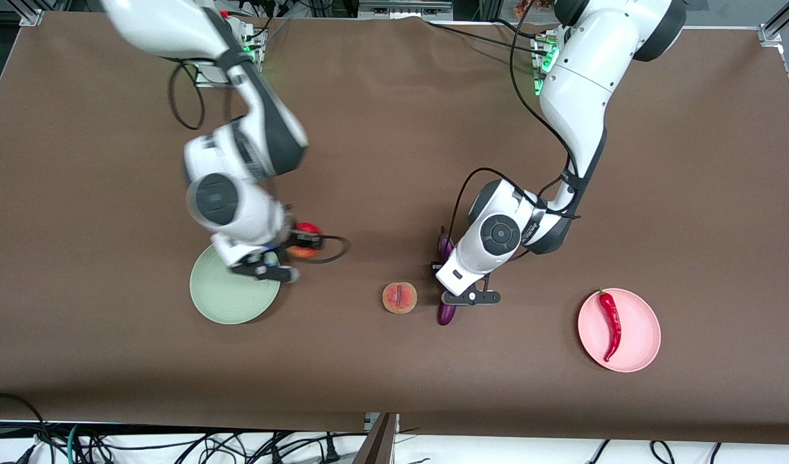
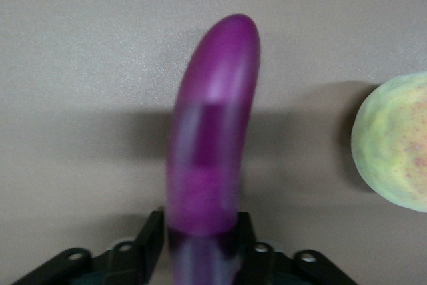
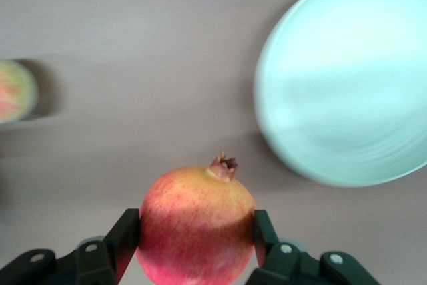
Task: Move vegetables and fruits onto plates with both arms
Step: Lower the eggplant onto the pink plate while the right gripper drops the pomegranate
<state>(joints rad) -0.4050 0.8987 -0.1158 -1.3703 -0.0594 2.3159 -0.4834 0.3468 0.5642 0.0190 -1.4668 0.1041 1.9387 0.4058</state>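
My right gripper [image 1: 302,248] is shut on the red-yellow pomegranate [image 1: 309,228] and holds it above the table, beside the rim of the mint green plate [image 1: 230,296]. In the right wrist view the pomegranate [image 3: 197,231] sits between both fingers, with the bare plate [image 3: 347,78] close by. My left gripper [image 1: 450,283] is shut on the purple eggplant [image 1: 446,314], low at the table's middle. The eggplant [image 2: 213,131] sticks out past the fingers. The peach [image 1: 399,298] lies on the table beside the eggplant. The red chili [image 1: 611,321] lies on the pink plate [image 1: 642,335].
The peach also shows at the edge of both wrist views [image 2: 393,141] [image 3: 13,91]. The pink plate is toward the left arm's end, the green plate toward the right arm's end. Brown cloth [image 1: 394,129] covers the table.
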